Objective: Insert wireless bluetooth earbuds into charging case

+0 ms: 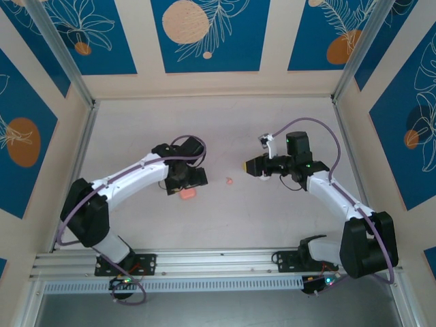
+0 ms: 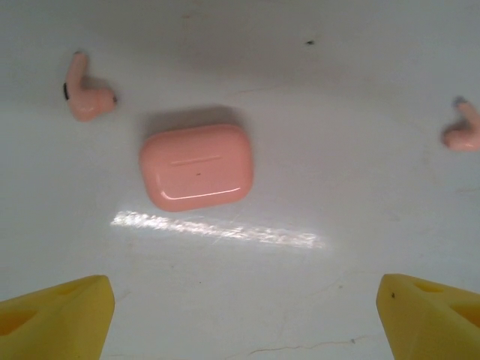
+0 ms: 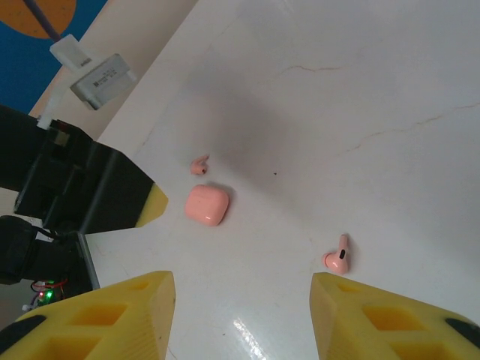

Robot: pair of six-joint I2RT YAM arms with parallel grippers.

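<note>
We see the left gripper (image 2: 240,319) spread wide and empty above the closed charging case (image 2: 196,166) on the table (image 2: 337,67). The 1st earbud (image 2: 84,91) lies at the case's 10 o'clock, the 2nd earbud (image 2: 463,129) at 3 o'clock. The right gripper (image 3: 241,300) gapes empty.

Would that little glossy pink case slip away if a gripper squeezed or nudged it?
Probably slippery: the smooth salmon-pink rounded plastic case shines and has curved edges. Lying flat on the white table, it would likely slide rather than tip. It looks rigid.
</note>
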